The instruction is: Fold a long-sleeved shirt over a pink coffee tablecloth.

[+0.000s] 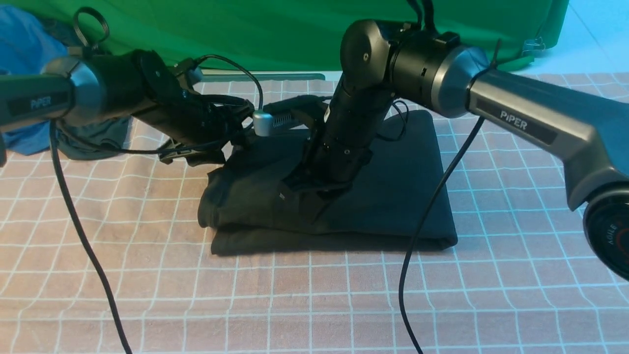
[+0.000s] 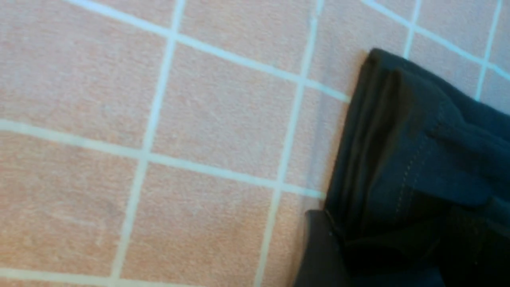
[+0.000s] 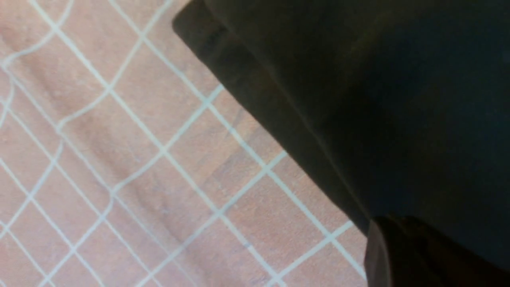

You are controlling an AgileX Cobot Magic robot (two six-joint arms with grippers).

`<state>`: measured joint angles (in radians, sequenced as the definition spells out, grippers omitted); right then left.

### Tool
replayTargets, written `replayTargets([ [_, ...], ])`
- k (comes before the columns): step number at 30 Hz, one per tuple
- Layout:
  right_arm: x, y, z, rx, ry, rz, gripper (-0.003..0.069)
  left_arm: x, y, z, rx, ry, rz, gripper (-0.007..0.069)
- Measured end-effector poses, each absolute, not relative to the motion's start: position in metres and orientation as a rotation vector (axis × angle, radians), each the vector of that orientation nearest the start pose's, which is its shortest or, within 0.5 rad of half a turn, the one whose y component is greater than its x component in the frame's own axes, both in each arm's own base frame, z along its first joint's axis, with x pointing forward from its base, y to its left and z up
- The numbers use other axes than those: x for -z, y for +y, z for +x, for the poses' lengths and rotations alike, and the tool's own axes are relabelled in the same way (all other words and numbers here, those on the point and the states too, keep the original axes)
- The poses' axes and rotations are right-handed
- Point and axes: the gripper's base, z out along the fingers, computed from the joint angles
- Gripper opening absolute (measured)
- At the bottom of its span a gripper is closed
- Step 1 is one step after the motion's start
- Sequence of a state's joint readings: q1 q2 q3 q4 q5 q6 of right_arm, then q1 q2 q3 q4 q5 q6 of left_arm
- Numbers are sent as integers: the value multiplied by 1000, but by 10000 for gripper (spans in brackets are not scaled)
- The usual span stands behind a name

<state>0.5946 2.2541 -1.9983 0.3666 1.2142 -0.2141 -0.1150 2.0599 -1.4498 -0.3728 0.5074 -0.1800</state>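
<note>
The black long-sleeved shirt (image 1: 393, 187) lies folded into a rough rectangle in the middle of the pink coffee tablecloth (image 1: 295, 295); its print is hidden. My right gripper (image 1: 314, 189) comes down onto the shirt's left half, shut on a bunched upper layer of fabric. In the right wrist view the shirt (image 3: 378, 99) fills the area beside one dark finger (image 3: 378, 255). My left gripper (image 1: 196, 155) hovers at the shirt's far left edge, open. The left wrist view shows one of its fingers (image 2: 318, 251) against the shirt's stitched, folded edge (image 2: 418, 159); the other finger is hidden.
A green backdrop cloth (image 1: 295, 29) hangs behind. A blue garment (image 1: 24, 64) and a smaller dark garment (image 1: 98, 137) lie at the far left. Black cables (image 1: 83, 236) (image 1: 427, 221) dangle from both arms over the cloth. The tablecloth (image 3: 79, 131) is wrinkled in the right wrist view.
</note>
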Motion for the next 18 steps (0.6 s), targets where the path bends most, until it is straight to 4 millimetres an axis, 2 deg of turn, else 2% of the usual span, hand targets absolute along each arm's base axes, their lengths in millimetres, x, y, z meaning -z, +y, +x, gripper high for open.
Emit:
replayTargets([
  [5, -228, 282, 380, -420, 2741, -1064, 37, -196, -64, 431, 470, 2577, -438, 303],
  [8, -251, 261, 387, -288, 2705, -1004, 37, -232, -73, 416, 507, 2561, -344, 144],
  [10, -261, 246, 393, -265, 2698, -952, 37, -248, -84, 407, 526, 2562, -258, 59],
  [11, -263, 240, 396, -258, 2704, -921, 37, -251, -91, 403, 539, 2571, -229, 41],
  [14, -259, 216, 407, -239, 2753, -802, 37, -248, -117, 390, 588, 2639, -141, 13],
  [18, -232, 194, 407, -211, 2874, -745, 37, -222, -133, 373, 587, 2710, -113, 13],
])
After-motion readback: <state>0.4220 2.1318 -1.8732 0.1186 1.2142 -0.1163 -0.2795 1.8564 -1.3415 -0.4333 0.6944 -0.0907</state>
